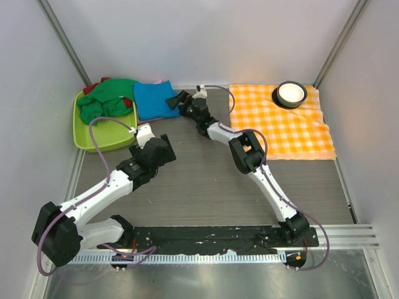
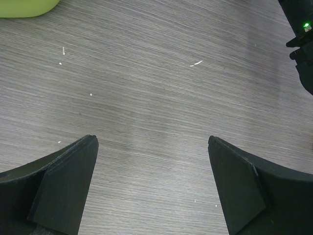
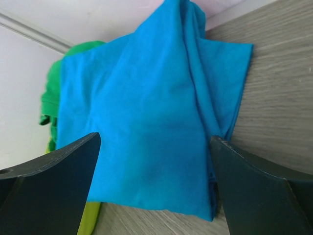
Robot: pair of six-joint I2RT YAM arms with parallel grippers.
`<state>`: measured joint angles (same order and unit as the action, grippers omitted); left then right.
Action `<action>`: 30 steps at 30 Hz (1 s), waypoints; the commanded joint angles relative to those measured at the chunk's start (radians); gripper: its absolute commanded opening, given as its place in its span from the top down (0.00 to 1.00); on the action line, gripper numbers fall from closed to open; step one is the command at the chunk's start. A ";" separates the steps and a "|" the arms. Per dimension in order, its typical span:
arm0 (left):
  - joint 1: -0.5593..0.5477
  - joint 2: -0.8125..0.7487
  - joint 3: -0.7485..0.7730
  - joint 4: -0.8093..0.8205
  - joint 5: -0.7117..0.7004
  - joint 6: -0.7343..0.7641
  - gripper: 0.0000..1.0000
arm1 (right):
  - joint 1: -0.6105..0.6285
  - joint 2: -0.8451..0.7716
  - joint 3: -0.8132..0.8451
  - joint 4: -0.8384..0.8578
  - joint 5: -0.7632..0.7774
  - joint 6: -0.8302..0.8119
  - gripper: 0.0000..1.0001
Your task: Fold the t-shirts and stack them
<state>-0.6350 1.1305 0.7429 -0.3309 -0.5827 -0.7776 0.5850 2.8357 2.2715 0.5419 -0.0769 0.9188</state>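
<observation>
Your right gripper (image 1: 176, 99) hangs at the near-right edge of the blue t-shirt (image 1: 151, 98), fingers spread wide with nothing between them. In the right wrist view the blue cloth fills the gap between the fingers and runs ahead of them, so the shirt lies straight in front of this gripper, reaching away from the fingertips toward the lime-green bin. It looks loosely folded, with a bunched ridge along its right side, and it rests on the counter (image 1: 206, 180) just beside the lime-green bin (image 1: 93, 138).

The green t-shirt (image 1: 107, 99) sits crumpled in that bin, with a scrap of red cloth (image 1: 92, 86) showing at its back edge; how many shirts are there you cannot tell.

Your left gripper (image 2: 152, 186) is also spread apart and carries nothing, hovering over bare counter, well short of the shirts. The right arm is clearly the nearer one to the blue shirt.

Whether the blue shirt is a folded piece already set down or one awaiting folding, the pictures do not settle.
</observation>
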 commanded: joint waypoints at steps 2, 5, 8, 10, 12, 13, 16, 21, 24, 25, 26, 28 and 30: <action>-0.005 0.020 0.035 0.041 -0.016 0.004 0.00 | 0.071 -0.174 -0.081 -0.184 0.199 -0.239 0.00; -0.003 0.052 0.065 0.047 -0.031 0.035 0.00 | 0.085 -0.333 -0.281 -0.088 0.264 -0.290 0.00; 0.004 0.089 0.101 0.093 -0.037 0.066 0.00 | 0.082 -0.522 -0.511 0.012 0.389 -0.389 0.00; 0.021 0.112 0.130 0.148 -0.029 0.086 0.00 | 0.078 -0.619 -0.660 0.059 0.494 -0.475 0.00; 0.053 0.175 0.182 0.171 0.001 0.107 0.00 | 0.070 -0.751 -0.787 0.091 0.537 -0.555 0.00; 0.061 0.198 0.205 0.173 0.003 0.110 0.00 | 0.070 -0.790 -0.825 0.093 0.598 -0.584 0.00; 0.089 0.310 0.298 0.197 0.021 0.153 0.00 | 0.070 -0.929 -0.932 0.082 0.687 -0.670 0.00; 0.172 0.509 0.430 0.269 0.079 0.187 0.00 | 0.073 -1.140 -1.092 0.041 0.720 -0.699 0.00; 0.238 0.656 0.533 0.325 0.112 0.205 0.00 | 0.076 -1.273 -1.239 0.052 0.669 -0.647 0.00; 0.256 0.698 0.582 0.281 0.122 0.199 0.00 | 0.078 -1.297 -1.269 0.046 0.645 -0.629 0.00; 0.276 0.727 0.646 0.280 0.124 0.202 0.00 | 0.088 -1.323 -1.324 0.030 0.617 -0.606 0.00; 0.282 0.802 0.700 0.308 0.107 0.239 0.00 | 0.105 -1.381 -1.378 0.030 0.599 -0.588 0.00; 0.290 0.871 0.849 0.239 0.095 0.276 0.00 | 0.139 -1.424 -1.438 0.030 0.591 -0.578 0.00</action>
<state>-0.3614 1.9301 1.3975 -0.0902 -0.4747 -0.5804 0.6739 1.4971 0.9199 0.5644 0.5461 0.3000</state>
